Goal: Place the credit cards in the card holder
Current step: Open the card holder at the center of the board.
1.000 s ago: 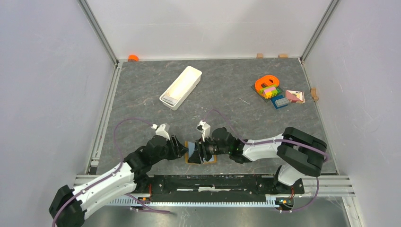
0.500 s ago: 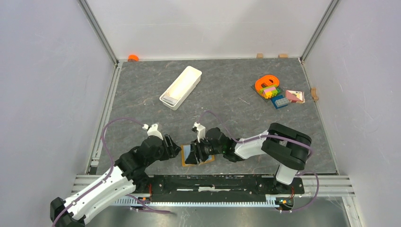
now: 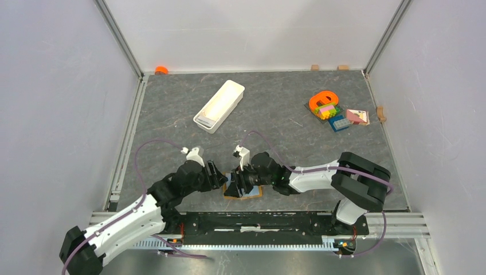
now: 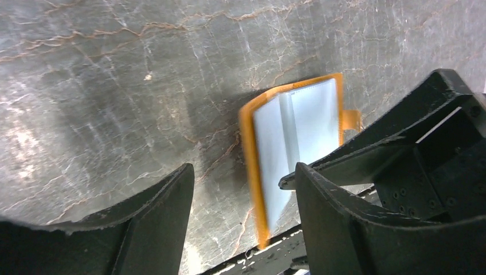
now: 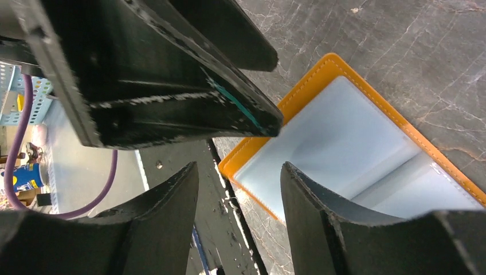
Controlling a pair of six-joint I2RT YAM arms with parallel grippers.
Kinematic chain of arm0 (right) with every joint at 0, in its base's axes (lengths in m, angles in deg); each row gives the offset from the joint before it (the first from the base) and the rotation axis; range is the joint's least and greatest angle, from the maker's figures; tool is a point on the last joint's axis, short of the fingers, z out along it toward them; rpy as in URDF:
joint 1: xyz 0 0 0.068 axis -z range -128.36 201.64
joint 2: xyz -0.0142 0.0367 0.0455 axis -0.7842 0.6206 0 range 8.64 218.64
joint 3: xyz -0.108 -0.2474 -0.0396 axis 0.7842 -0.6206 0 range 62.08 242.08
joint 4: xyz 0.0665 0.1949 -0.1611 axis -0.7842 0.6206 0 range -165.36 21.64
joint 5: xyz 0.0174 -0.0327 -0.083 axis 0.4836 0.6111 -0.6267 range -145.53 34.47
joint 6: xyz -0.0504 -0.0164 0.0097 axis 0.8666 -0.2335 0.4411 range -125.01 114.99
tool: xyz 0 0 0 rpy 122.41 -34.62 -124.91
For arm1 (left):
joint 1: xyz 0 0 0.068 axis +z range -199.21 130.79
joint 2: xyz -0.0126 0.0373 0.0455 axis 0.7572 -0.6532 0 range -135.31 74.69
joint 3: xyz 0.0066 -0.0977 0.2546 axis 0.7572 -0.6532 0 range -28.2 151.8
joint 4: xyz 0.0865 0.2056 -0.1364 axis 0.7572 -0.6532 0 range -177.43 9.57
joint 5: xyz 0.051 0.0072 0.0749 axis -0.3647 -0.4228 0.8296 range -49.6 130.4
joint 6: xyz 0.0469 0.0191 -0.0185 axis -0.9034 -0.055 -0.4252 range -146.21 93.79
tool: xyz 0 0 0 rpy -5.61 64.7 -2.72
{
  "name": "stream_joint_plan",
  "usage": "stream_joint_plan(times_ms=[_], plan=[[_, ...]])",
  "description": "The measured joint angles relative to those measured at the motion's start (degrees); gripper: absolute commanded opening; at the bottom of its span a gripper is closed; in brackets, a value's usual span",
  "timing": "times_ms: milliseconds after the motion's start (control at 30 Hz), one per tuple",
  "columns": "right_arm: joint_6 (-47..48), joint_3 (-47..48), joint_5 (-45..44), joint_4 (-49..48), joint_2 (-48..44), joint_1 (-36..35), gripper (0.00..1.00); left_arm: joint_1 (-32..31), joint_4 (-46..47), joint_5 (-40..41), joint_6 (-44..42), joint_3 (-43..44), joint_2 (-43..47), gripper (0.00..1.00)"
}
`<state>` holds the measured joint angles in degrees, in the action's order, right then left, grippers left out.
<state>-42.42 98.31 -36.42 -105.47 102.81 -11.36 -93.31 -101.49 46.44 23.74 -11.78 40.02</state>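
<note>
As both arms stretch low and inward, we see the left gripper (image 4: 240,172) and right gripper (image 5: 239,167), jaws apart and empty, nose to nose over the open card holder (image 4: 298,132).

**Operator:** What lies on the counter (image 3: 275,97) beyond the jaws?

**Technician:** A long white tray (image 3: 219,105), set diagonally, ahead and to the left of the jaws, well apart from them. An orange ring (image 3: 323,101) resting on coloured bricks (image 3: 327,112), ahead and far to the right.

**Operator:** Anything further out?

**Technician:** A small orange cap (image 3: 161,70), at the far left corner.
</note>
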Motion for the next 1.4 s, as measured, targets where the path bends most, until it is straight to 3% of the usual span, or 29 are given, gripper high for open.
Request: stream_joint_plan(times_ms=[233, 700, 1000, 1267, 1400], plan=[[0.44, -0.17, -1.62, 2.01, -0.76, 0.00, 0.59, 0.00, 7.06, -3.21, 0.00, -2.12, -6.95, 0.70], [0.83, -1.29, -7.52, 8.35, -1.49, 0.00, 0.57, 0.04, 14.27, -4.94, 0.04, -5.81, -10.05, 0.49], [-0.96, -4.00, -10.67, 7.63, -3.06, 0.00, 0.57, 0.04, 18.84, -4.87, 0.09, -7.13, -12.85, 0.34], [-4.94, -9.57, -11.50, -1.03, -3.93, 0.09, 0.57, 0.04, 22.58, -4.87, 0.09, -7.80, -15.17, 0.33], [-7.85, -13.03, -11.19, -6.99, -3.91, 0.66, 0.57, 0.04, 23.58, -4.92, 0.15, -7.80, -15.96, 0.44]])
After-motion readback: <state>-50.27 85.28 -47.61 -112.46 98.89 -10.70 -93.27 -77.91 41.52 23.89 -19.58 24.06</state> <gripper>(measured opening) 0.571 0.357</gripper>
